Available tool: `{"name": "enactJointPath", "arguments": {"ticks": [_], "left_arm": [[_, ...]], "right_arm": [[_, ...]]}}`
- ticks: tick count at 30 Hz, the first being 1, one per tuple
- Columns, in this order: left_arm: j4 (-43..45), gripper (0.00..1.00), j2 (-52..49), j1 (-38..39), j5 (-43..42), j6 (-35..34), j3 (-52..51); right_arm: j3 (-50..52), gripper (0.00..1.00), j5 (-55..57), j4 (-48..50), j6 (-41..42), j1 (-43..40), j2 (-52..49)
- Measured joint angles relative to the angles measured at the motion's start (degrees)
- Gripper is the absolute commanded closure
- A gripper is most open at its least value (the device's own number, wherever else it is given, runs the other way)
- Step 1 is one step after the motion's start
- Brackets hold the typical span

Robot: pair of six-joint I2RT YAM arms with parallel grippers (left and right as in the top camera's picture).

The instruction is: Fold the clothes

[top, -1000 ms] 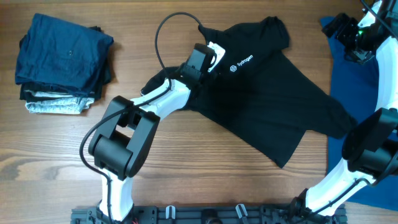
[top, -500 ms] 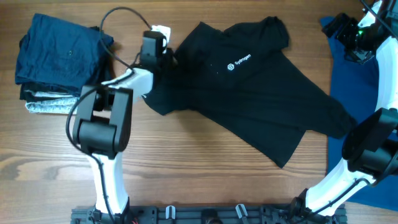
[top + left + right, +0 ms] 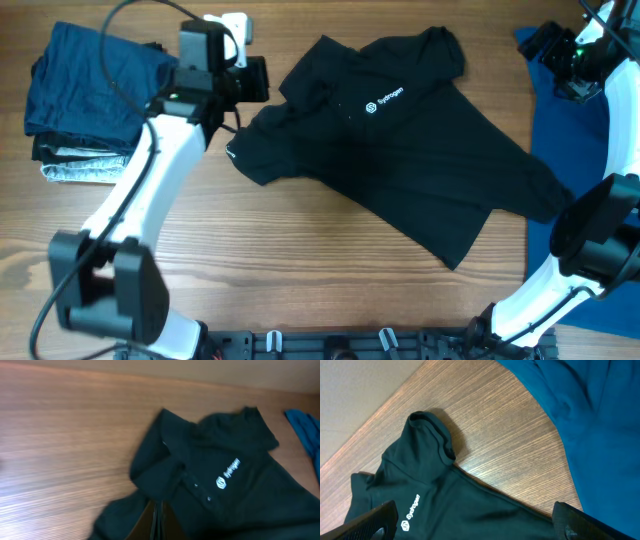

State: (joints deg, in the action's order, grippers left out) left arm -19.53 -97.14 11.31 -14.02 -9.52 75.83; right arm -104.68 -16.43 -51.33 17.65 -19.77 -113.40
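Folded stack [image 3: 100, 95]: at 10 o'clock on the wooden table [image 3: 330, 290]. A dark blue garment lies on top, with black and pale grey layers under it.

Left gripper [image 3: 252, 80]: at 11 o'clock, just right of the stack, at the left edge of the black shirt. Its jaws are pressed together. In the wrist view the fingers [image 3: 147, 525] meet in a thin seam over black cloth, but I cannot tell whether fabric is caught between them.

Black shirt [image 3: 400, 150]: unfolded across the middle of the table and lying slantwise. One sleeve reaches toward 1 o'clock and the lower corner toward 5 o'clock. The front faces up, with collar and buttons showing in the left wrist view.

Logo [image 3: 385, 100]: small and white, on the chest, toward 12 o'clock from the shirt's middle.

Blue shirt [image 3: 570, 130]: bright blue, at 3 o'clock along the table's right edge. The black shirt's right end overlaps it.

Right gripper [image 3: 558, 55]: at 2 o'clock, over the blue shirt's upper corner. Its jaws are spread wide — the two fingertips [image 3: 380, 515] sit at the bottom corners of the wrist view, clear of the cloth, with the black sleeve and the blue fabric below.
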Motion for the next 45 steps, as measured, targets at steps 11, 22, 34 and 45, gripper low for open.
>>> {"name": "enactJointPath", "arguments": {"ticks": [11,22,34,45], "left_arm": [[17.7,0.96,-25.9,8.1,-2.1,-0.3,-0.2],[21.5,0.76,-27.5,-4.1,9.9,0.9,-0.2],[5.2,0.64,3.2,0.5,8.2,-6.6,1.4],[-34.0,0.37,20.0,1.4,8.7,-14.9,1.4]], "right_arm": [[0.0,0.0,0.0,0.0,0.0,0.0,0.0],[0.0,0.0,0.0,0.0,0.0,0.0,0.0],[0.0,0.0,0.0,-0.1,0.0,0.0,0.0],[0.8,0.96,-2.1,-18.0,3.8,3.8,0.0]]}}
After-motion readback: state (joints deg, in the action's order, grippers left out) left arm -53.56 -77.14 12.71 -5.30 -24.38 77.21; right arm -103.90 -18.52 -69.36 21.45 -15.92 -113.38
